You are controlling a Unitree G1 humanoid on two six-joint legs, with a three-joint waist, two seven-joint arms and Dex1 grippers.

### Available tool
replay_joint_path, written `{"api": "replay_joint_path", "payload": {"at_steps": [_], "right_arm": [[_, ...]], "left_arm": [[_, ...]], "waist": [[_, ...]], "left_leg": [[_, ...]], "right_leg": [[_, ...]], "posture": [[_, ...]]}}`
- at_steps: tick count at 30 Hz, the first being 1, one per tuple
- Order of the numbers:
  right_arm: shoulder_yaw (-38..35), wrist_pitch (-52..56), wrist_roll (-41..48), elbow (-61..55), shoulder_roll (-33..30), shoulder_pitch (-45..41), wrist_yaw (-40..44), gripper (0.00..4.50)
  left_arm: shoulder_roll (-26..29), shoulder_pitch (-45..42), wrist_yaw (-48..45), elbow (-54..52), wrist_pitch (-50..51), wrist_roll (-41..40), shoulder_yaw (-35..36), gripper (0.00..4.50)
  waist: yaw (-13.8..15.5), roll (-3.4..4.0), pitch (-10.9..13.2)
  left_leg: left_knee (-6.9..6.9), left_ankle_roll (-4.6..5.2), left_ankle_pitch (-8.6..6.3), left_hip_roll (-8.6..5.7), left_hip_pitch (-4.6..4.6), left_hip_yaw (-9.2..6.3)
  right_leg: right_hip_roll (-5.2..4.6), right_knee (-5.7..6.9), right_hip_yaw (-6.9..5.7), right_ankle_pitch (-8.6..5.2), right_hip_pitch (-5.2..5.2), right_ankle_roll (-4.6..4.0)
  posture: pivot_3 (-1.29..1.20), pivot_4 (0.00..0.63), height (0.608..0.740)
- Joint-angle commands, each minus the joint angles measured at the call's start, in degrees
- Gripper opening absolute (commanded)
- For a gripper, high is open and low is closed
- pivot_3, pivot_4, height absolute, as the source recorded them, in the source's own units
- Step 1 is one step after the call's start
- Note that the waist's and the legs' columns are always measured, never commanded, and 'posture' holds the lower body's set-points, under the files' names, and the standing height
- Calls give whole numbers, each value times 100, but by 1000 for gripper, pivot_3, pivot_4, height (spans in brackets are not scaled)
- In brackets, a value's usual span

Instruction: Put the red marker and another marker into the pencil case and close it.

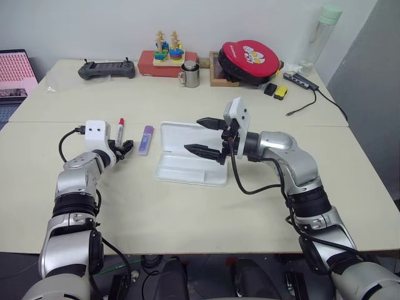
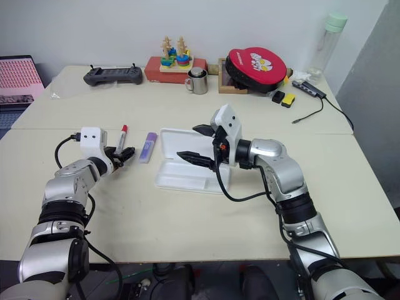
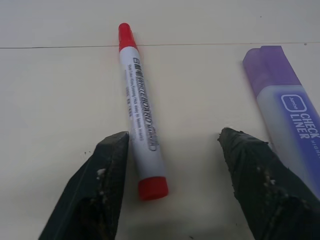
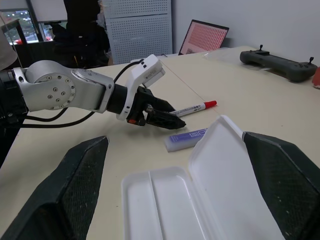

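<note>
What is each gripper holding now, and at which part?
Nothing is held. The left gripper is open, its fingers astride the red marker's rear end on the table. The right gripper is open above the pencil case.

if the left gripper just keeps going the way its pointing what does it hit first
Most likely the red marker: it lies on the table just ahead, between the open fingers of the left gripper, close to one of them. The purple marker lies off to the side, probably missed.
</note>
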Motion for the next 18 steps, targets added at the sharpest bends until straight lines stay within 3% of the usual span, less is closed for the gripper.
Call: {"api": "replay_joint_path", "payload": {"at_steps": [1, 9, 18], "right_arm": [[-227, -113, 184, -198, -7, -269, -53, 4500], [-291, -181, 208, -131, -59, -366, -74, 4500], [-391, -133, 305, -198, -169, -356, -58, 4500]], "left_arm": [[15, -31, 140, -107, -61, 5, 124, 2303], [-7, 95, 494, -193, 56, -60, 325, 552], [-89, 7, 400, -430, -324, -289, 541, 452]], "waist": [[0, 0, 0], [0, 0, 0], [0, 0, 0]], "left_leg": [[0, 0, 0, 0, 0, 0], [-1, 0, 0, 0, 0, 0], [0, 0, 0, 0, 0, 0]], "right_leg": [[0, 0, 0, 0, 0, 0], [0, -1, 0, 0, 0, 0], [0, 0, 0, 0, 0, 0]], "posture": [[0, 150, 740], [0, 150, 740], [0, 150, 740]]}}
